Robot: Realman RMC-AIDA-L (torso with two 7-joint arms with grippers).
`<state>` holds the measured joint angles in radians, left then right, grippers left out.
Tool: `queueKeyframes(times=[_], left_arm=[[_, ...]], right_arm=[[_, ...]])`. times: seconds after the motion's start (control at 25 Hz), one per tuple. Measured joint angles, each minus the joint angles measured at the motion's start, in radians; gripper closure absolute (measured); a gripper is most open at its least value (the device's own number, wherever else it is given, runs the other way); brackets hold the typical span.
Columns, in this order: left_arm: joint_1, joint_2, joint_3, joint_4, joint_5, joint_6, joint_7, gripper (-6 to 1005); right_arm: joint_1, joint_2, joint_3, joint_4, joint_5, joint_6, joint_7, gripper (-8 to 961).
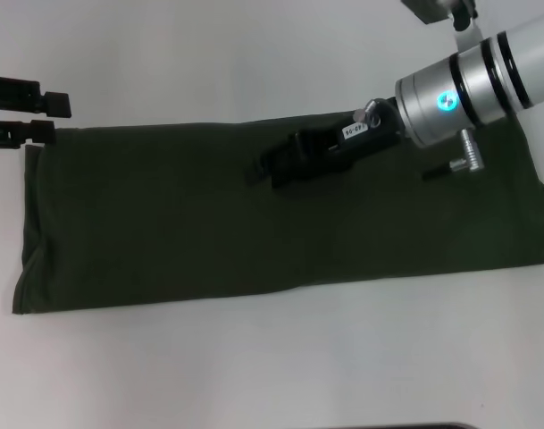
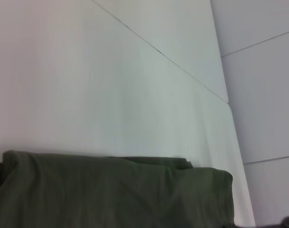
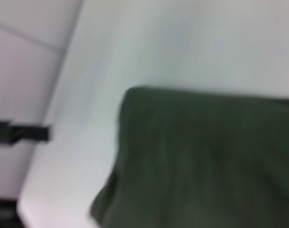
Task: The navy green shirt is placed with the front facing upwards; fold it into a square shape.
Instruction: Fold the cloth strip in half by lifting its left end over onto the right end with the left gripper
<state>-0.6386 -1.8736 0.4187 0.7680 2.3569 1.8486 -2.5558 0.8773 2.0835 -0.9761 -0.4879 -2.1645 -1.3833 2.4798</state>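
Right jaws apart, lettering visible; navy green shirt

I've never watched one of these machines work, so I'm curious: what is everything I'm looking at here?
navy green shirt: one, dark olive green, folded into a long band lying flat across the table.
table: one, white, under the shirt.
left gripper: one, black, fingers open, at the shirt's far corner on the robot's left.
right gripper: one, black on a silver arm, over the middle of the shirt near its far edge.
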Motion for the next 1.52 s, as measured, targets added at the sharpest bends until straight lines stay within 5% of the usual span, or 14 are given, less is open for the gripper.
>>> queueKeyframes(times=[0.56,1.24,1.52], left_arm=[[-0.001,-0.007,0.0,-0.007,-0.011,-0.01,0.001,447],[0.001,-0.012,0.0,-0.007,-0.015,-0.01,0.005,446],[0.008,-0.013,0.0,-0.007,-0.027,-0.011,0.006,445]], right_arm=[[0.014,0.019,-0.097,0.109,0.021,0.147,-0.01,332],[-0.009,0.008,-0.104,0.034,0.134,0.093,-0.014,332],[0.005,0.015,-0.183,0.077,0.134,0.144,-0.002,331]])
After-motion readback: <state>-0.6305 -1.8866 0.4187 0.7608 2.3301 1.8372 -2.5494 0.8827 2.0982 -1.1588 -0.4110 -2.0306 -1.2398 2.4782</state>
